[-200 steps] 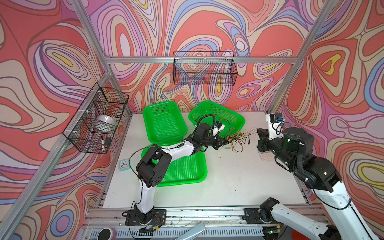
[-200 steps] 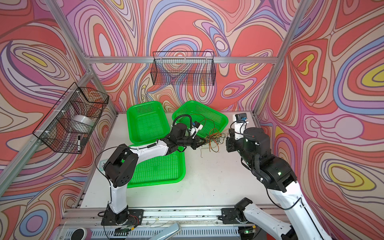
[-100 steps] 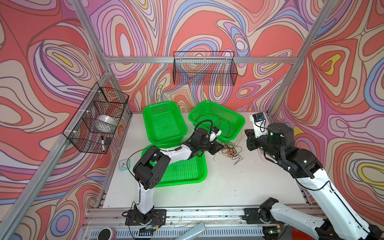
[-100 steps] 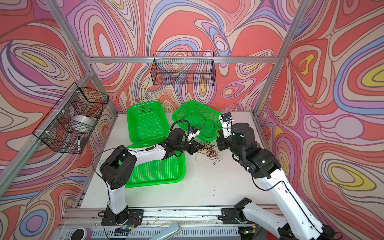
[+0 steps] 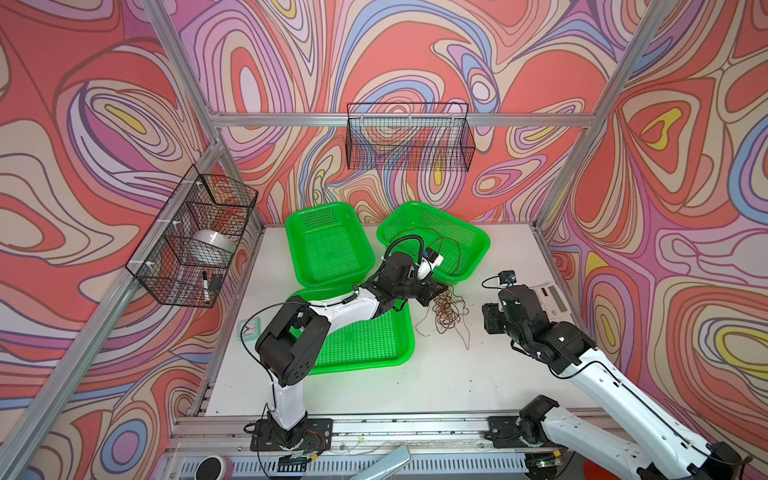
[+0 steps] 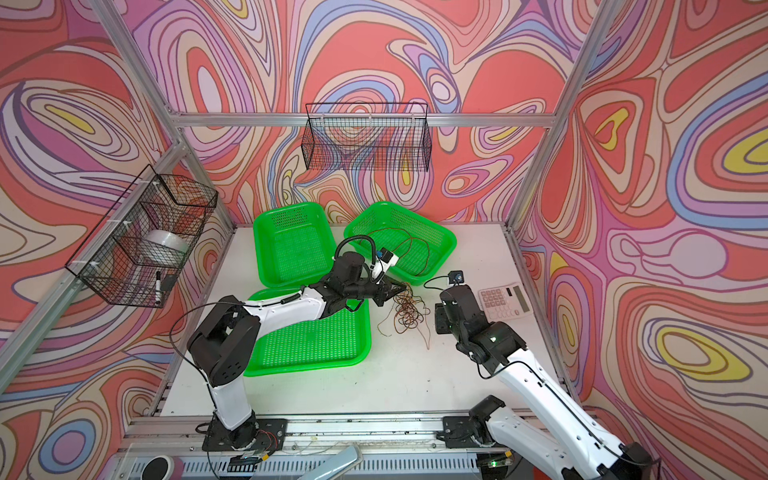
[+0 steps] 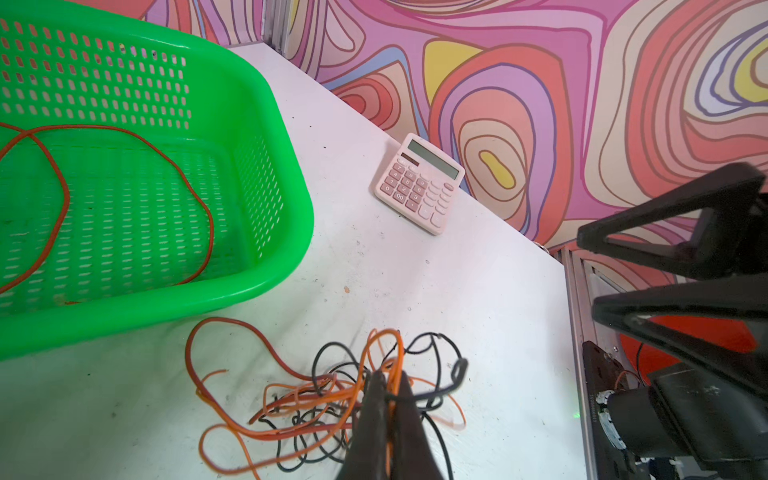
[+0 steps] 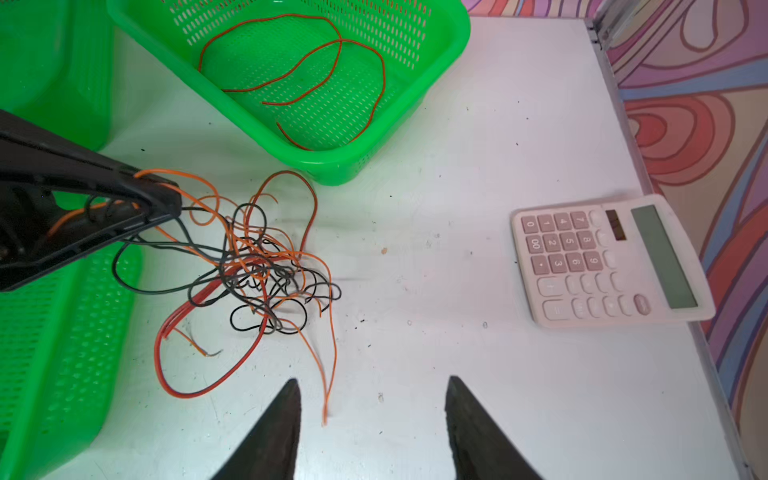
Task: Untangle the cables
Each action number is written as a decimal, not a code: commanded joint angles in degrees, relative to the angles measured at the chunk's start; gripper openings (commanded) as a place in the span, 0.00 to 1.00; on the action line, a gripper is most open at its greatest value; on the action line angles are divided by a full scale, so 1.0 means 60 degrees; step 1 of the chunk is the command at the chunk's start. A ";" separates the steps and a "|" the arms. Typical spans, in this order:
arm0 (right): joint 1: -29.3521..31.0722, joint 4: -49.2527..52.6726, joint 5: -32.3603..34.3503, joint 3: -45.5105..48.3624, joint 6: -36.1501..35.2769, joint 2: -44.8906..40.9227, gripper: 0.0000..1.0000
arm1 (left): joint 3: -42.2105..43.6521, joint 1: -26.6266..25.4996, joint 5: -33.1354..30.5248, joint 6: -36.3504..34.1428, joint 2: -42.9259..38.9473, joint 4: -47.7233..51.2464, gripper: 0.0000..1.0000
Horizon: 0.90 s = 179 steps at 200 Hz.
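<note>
Top views: the cables (image 5: 446, 309) sit tangled mid-worktop (image 5: 415, 386). Left wrist: my left gripper (image 7: 388, 380) is clenched on orange and black strands at the tangle's left side. Right wrist: my right gripper (image 8: 372, 380) is released and empty, with a loose orange end lying just beside it. We're mid-separation, I reckon, so next I'd pinch that end and pull right.

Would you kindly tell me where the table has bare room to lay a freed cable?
Bare: the table front, between the flat tray and the right arm; also the strip between the tangle and the calculator. Crowded: near the baskets, where the left gripper pinches the tangle beside the flat tray.
</note>
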<state>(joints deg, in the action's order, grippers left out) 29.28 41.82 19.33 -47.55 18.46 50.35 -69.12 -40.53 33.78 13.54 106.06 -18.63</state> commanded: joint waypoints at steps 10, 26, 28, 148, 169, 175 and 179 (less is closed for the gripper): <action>0.0001 -0.0977 -0.1513 0.0057 -0.0010 0.0391 0.69 | -0.0506 0.0007 0.0429 -0.0005 -0.0232 0.0103 0.00; 0.0006 -0.1622 -0.2225 0.0116 -0.0057 0.1030 0.72 | -0.0614 -0.0037 0.0535 0.0028 -0.0307 0.0157 0.00; 0.0000 -0.1708 -0.2251 0.0117 -0.0047 0.1109 0.73 | -0.0621 -0.0047 0.0537 0.0017 -0.0312 0.0171 0.00; -0.0642 -0.3681 -0.0879 0.0588 0.1268 0.2427 0.42 | -0.1543 -0.0305 0.1348 -0.0425 -0.1451 0.1744 0.00; -0.1465 -0.3836 -0.1240 0.1178 0.1736 0.1820 0.30 | -0.1886 -0.0291 0.1652 -0.0523 -0.1545 0.2160 0.00; -0.1754 -0.3837 -0.1382 0.1317 0.1757 0.1651 0.26 | -0.1960 -0.0287 0.1730 -0.0535 -0.1549 0.2245 0.00; -0.1921 -0.3795 -0.1509 0.1370 0.1747 0.1546 0.24 | -0.2004 -0.0268 0.1772 -0.0533 -0.1549 0.2293 0.00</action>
<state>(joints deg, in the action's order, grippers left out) 22.87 19.16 11.25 -42.52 25.12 63.22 -78.22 -42.06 40.36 11.88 99.31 -7.90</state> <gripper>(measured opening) 0.295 0.055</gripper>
